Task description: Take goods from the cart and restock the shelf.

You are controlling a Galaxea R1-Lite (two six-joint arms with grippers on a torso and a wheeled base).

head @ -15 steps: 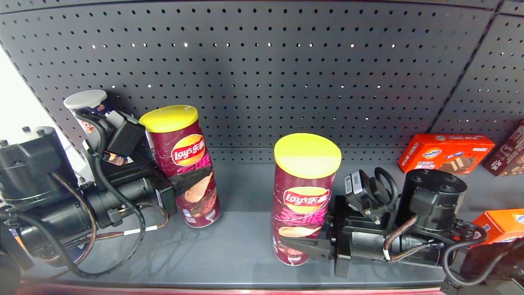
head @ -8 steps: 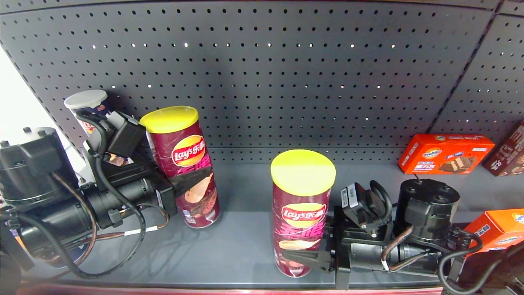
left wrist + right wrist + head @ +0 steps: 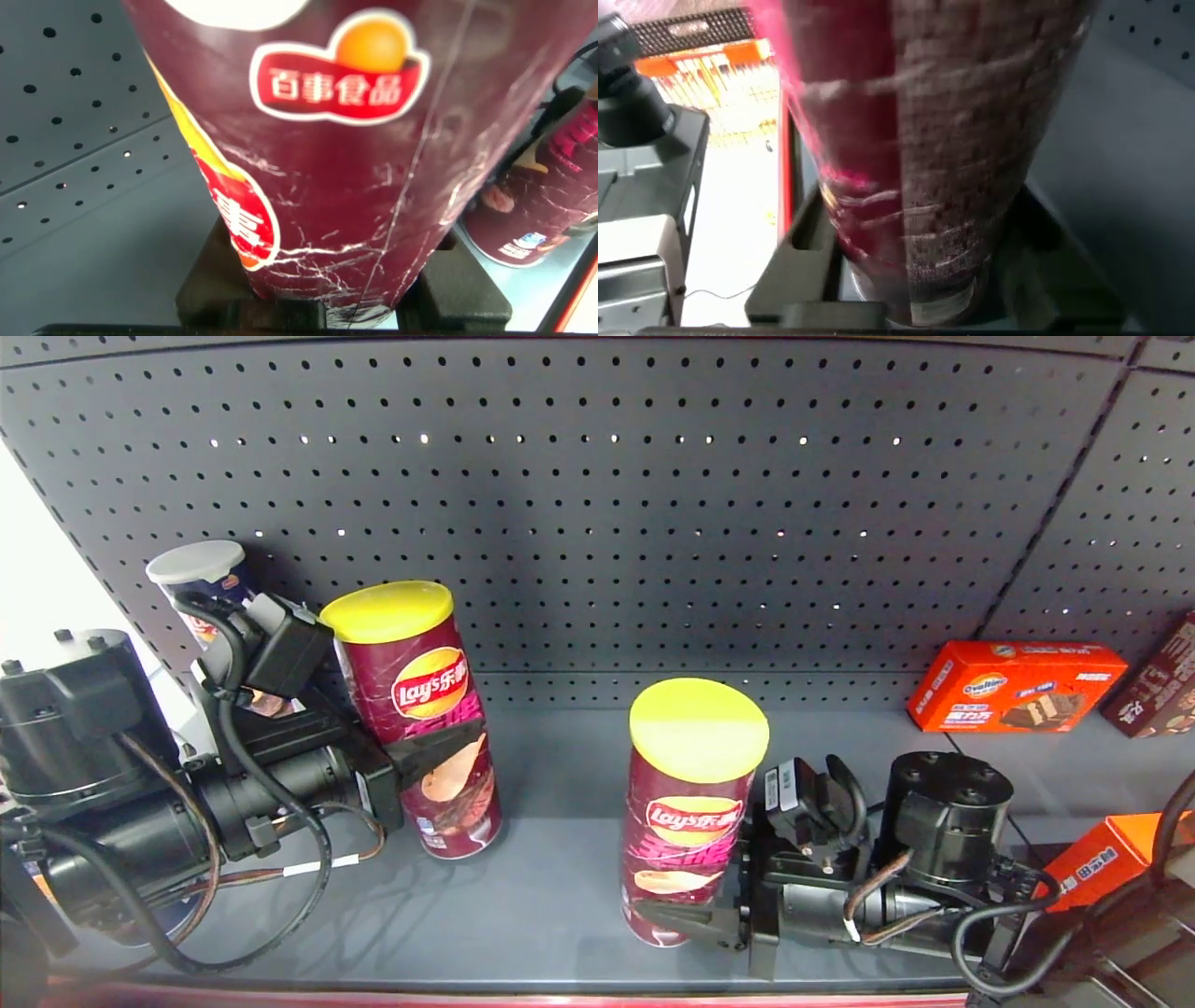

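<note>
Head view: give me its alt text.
The left hand grips and the right hand opens around a maroon cylindrical chip can with a yellow lid each at a grey metal shelf; the left can is nearer the pegboard back, the right can nearer the front. At right lie orange boxes.

left arm: matte black, cylindrical housing, looped black cables, white cable tag | right arm: black, round screw-studded cap, white-banded cable

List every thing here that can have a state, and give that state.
Left chip can: yellow lid on, held by left pincer.
Right chip can: yellow lid on, standing on the shelf, released by right pincer.
Grey-lidded can: lid on, upright.
Orange box at back: closed.
</note>
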